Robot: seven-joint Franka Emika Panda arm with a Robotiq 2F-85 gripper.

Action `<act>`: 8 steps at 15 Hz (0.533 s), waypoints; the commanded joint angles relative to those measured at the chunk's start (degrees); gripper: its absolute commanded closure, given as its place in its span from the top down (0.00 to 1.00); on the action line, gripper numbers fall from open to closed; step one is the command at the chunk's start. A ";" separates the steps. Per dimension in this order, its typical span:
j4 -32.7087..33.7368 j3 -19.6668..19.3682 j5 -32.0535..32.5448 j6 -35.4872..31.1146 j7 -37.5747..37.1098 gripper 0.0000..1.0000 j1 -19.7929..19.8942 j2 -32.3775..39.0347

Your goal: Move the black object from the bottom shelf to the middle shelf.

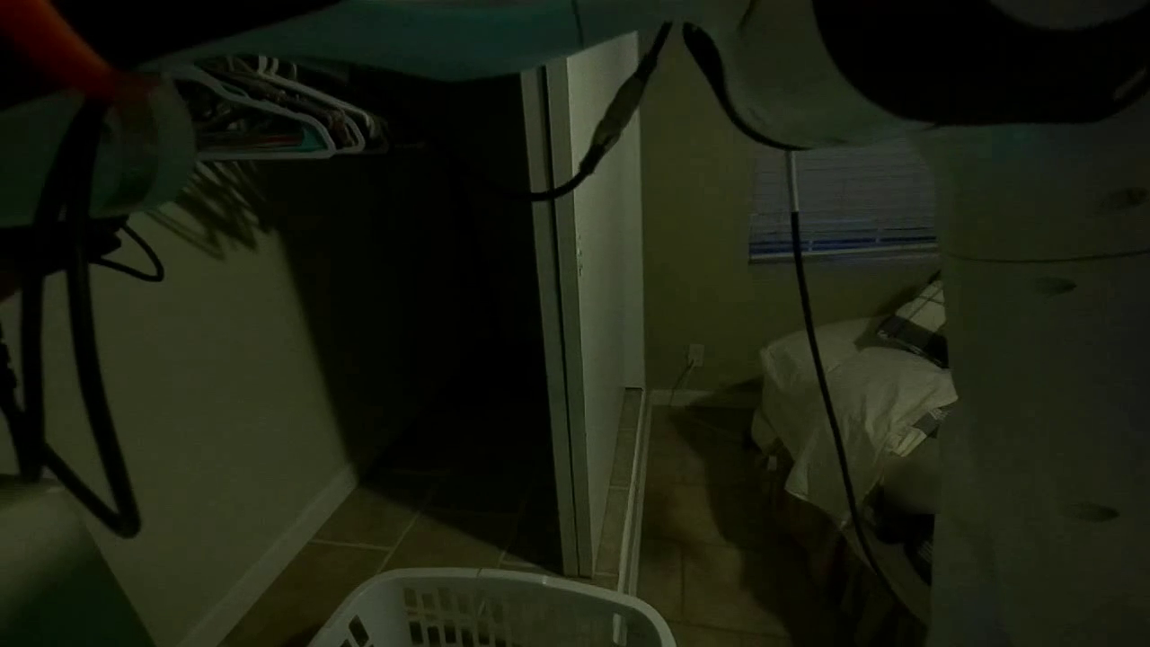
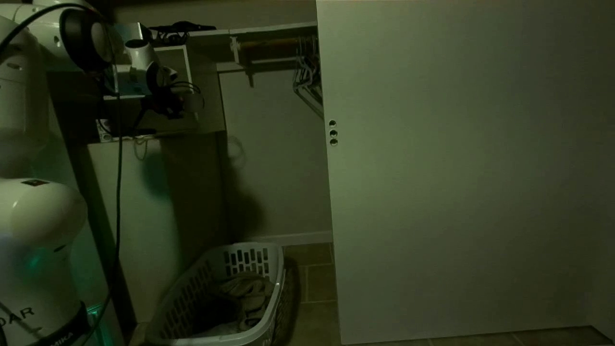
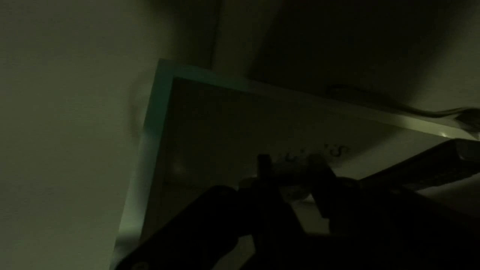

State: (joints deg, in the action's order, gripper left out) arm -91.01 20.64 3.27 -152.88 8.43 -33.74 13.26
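The long, boxy black object is probably stiff and light, best pinched mid-length; the black two-fingered gripper stands partway parted, seemingly holding something

My smooth shell is white, turned grey-green in the low light. At near left in an exterior view, my domed shoulder bears a small dark label, black letters ending in "DAR" and pale letters ending in "MIKA" on a dark band. In an exterior view, shallow oval dimples mark the shell at near right. A round cap, a thin cable and my tool are black.
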 commanded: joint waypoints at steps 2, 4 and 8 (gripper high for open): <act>-16.50 2.29 -3.57 -3.45 0.05 0.07 4.32 -12.79; -22.52 3.00 -6.78 -7.64 0.48 0.07 5.50 -17.18; -32.21 0.93 -15.93 -20.65 3.71 0.07 2.88 -23.54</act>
State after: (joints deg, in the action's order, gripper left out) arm -114.59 22.38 -6.56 -165.64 9.62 -30.02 -3.85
